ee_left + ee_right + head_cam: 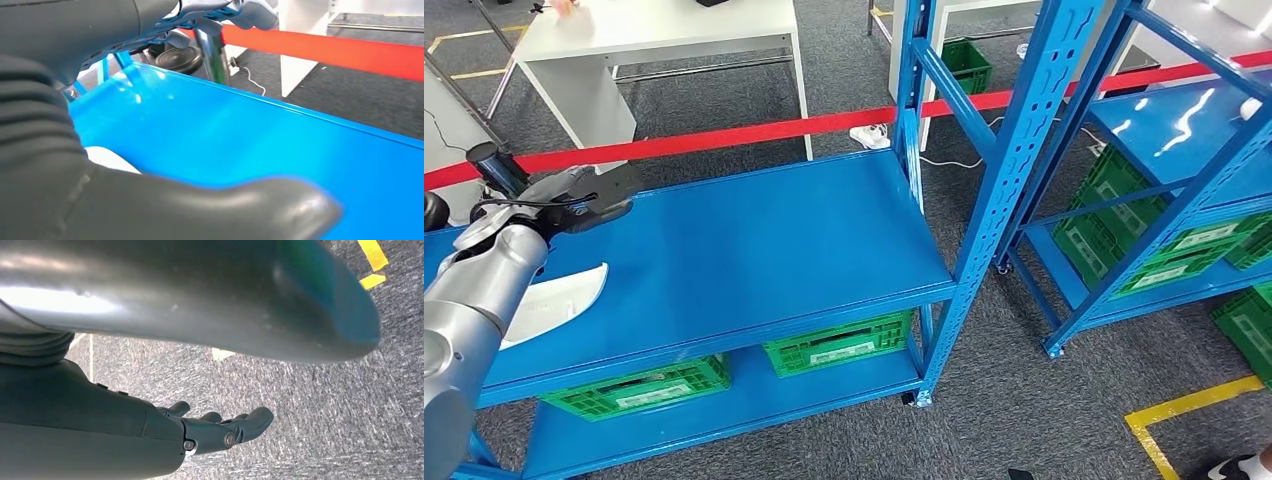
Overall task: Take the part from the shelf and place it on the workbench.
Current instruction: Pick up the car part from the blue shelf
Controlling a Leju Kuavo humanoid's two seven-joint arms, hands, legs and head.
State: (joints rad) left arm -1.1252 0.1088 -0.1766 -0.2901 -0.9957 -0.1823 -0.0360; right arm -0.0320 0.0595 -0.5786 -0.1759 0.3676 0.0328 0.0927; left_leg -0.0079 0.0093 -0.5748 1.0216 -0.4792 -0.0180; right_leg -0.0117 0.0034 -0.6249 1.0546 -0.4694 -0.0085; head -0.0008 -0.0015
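Note:
The white curved part (559, 298) lies on the blue shelf (764, 250) near its left end, partly hidden behind my silver left forearm. My left hand (584, 198) hovers over the shelf just beyond the part, holding nothing. In the left wrist view the thumb (240, 210) and the darker fingers (150, 20) stand wide apart, with bare blue shelf (260, 140) between them and a corner of the white part (110, 159) close to the palm. My right hand (220, 427) hangs over the grey carpet, empty, with loosely extended fingers.
A red barrier tape (754, 133) runs behind the shelf. A white table (664, 40) stands beyond it. Green crates (839, 345) sit on the lower shelf. A second blue rack (1184, 180) with green crates stands to the right. Yellow floor tape (1184, 410) and a person's shoe (1239, 466) are at bottom right.

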